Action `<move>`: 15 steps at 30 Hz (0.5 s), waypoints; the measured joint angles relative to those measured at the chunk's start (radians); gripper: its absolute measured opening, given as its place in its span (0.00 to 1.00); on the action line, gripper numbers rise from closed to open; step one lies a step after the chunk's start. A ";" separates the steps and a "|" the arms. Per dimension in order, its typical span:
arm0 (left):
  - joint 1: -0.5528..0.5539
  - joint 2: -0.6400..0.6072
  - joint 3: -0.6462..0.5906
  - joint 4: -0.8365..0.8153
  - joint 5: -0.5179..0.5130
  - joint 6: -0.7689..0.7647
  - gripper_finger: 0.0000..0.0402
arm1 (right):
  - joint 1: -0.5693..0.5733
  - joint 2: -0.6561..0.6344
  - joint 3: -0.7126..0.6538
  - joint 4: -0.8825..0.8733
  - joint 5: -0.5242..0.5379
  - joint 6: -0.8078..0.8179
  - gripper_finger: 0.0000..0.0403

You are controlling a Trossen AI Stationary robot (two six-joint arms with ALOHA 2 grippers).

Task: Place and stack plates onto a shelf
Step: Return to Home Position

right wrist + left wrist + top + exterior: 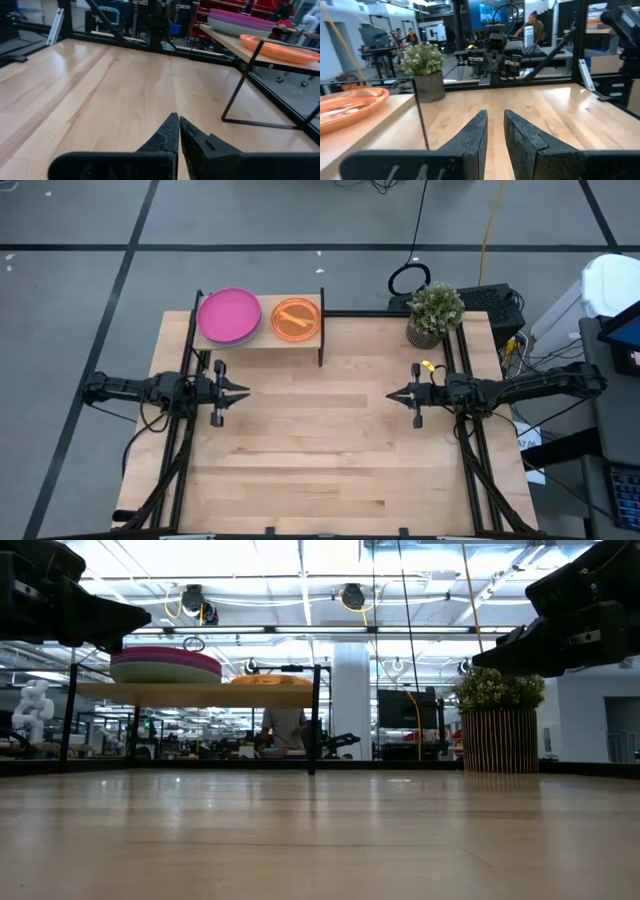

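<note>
High view: shelf, upper centre, carries a pink-topped stack at left and an orange-topped stack at right. The plates are probably light, stiff and slick, so grip them at the rim. Left tool and right tool sit lower, both well apart from the shelf.
Left wrist view: fingers slightly parted, empty.
Right wrist view: fingers pressed together, empty.

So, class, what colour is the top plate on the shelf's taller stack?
Magenta; the top plate shows best in the high view.
</note>
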 joint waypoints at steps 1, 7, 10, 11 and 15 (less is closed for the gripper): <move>0.000 0.000 0.000 0.000 -0.008 -0.001 0.17 | -0.015 -0.003 0.000 0.000 -0.018 -0.008 0.00; 0.000 0.000 0.000 0.000 -0.015 -0.018 0.17 | -0.106 -0.053 0.000 -0.019 -0.091 0.016 0.00; 0.000 0.000 0.000 0.000 -0.016 -0.019 0.17 | -0.121 -0.092 0.000 -0.071 -0.107 0.032 0.00; 0.000 0.000 0.000 0.000 -0.016 -0.020 0.17 | -0.123 -0.106 0.000 -0.088 -0.106 0.039 0.00; 0.000 0.000 0.000 -0.001 -0.019 -0.020 0.17 | -0.123 -0.159 0.000 -0.122 -0.104 0.085 0.00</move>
